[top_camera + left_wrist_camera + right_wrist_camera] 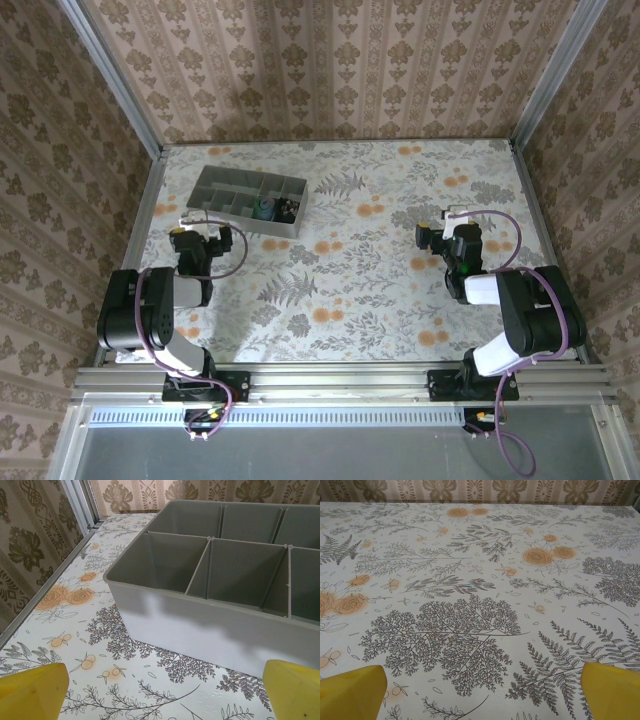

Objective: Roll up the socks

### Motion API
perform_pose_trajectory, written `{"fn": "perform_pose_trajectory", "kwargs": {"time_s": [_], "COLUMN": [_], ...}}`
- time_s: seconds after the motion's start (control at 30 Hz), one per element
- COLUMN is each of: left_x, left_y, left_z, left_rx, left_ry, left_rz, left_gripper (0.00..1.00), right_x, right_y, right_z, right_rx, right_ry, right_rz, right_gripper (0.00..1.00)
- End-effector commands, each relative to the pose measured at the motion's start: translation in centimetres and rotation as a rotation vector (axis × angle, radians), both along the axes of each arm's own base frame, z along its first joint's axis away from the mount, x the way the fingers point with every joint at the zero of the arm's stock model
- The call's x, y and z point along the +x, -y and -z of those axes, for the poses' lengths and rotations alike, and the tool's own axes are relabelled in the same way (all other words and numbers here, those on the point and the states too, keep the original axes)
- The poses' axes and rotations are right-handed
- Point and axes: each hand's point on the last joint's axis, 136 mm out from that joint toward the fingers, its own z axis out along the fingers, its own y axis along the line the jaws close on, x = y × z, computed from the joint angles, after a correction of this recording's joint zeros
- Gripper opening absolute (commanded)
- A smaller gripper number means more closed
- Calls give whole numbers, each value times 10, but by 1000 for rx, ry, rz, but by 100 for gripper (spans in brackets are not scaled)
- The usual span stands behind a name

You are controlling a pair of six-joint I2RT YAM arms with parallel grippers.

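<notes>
The socks [270, 210] were a dark and a teal lump in two adjacent compartments of the grey tray [228, 186], too small to tell apart, and the left wrist view cut that tray off at its right edge.

Robot lab booth: aluminium frame [340, 379], wallpapered panels [330, 70].

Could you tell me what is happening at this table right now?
Nothing is being handled yet. The left gripper, jaws open, faces the front wall of the grey plastic compartment tray without touching it. The right gripper, jaws also open, is over bare floral-patterned table. The soft fabric socks appear as small dark and teal bundles in the right part of the tray, too small to tell more.
</notes>
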Motion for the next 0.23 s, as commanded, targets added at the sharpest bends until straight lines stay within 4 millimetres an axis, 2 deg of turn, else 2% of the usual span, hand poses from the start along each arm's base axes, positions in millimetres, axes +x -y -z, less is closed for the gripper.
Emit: {"fn": "perform_pose_trajectory", "kwargs": {"time_s": [0.0,0.2], "left_x": [3,2], "left_y": [0,0], "left_z": [-4,-5], "left_rx": [12,14], "left_ry": [6,11], "left_rz": [14,15], "left_gripper": [100,100], "right_x": [10,8], "right_y": [1,2], "right_z": [-5,-8], "right_rx": [42,40], "right_ry": [3,17], "right_rz": [-11,-10], "right_gripper": [100,100]}}
